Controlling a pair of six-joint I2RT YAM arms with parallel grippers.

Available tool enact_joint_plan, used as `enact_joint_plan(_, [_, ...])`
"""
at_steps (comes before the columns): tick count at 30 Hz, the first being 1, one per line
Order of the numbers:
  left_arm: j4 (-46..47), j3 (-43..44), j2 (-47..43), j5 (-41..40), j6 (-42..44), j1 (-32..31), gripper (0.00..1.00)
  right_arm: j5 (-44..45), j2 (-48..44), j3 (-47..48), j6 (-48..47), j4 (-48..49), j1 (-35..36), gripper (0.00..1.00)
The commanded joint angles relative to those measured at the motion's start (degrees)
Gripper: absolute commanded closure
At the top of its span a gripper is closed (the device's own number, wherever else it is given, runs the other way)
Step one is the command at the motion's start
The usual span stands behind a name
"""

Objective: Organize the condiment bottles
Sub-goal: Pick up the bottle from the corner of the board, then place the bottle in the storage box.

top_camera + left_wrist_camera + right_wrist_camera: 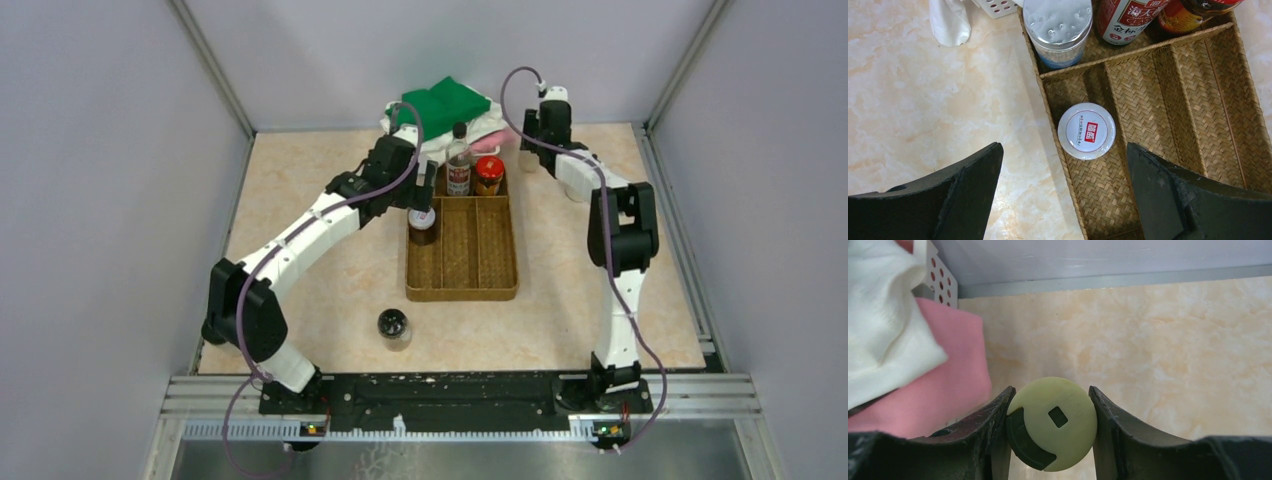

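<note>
Left gripper (1064,155) spread wide, holding nothing, above the left long compartment of the brown woven divided tray (1198,125). Below it, a white-lidded jar (1086,131), close against the tray's left wall, touching neither finger; bare weave in the two compartments to its right. Right gripper (1050,395) closed on a pale yellow-lidded bottle (1073,400), both fingers touching the lid, right of the tray's far end. Pink cloth (948,390) just beside it on the left; open marble-patterned counter (1173,350) to the right and far, up to the grey wall edge. Black-lidded jar (393,327) on the near counter, left of the tray's near corner.
</note>
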Motion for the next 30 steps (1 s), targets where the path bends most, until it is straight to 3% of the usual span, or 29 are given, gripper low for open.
enact_joint_plan(1, [0.8,-1.5,-5.4,-1.1,-1.0,0.1,0.01,3.4,-14.6,-3.9,-1.8,0.3,2.9,0.86])
enact_joint_plan(12, [-1.5,-3.4,-9.4,-3.4,-1.8,0.3,0.01,6.9,-41.8,-22.6,-0.6,-8.5,11.5,0.86])
enact_joint_plan(17, [-1.2,-5.9,-12.1,0.3,-2.9,2.6,0.01,6.6,-51.4,-30.2,0.7,-13.0,17.6,0.88])
enact_joint_plan(22, [0.5,-9.7,-15.5,7.9,-4.0,8.9,0.01,6.0,-56.0,-35.0,1.9,-14.4,22.4,0.88])
enact_joint_plan(30, [-1.2,-10.8,-16.6,7.3,-3.2,10.2,0.01,2.5,-54.1,-38.9,3.1,-9.2,24.9,0.9])
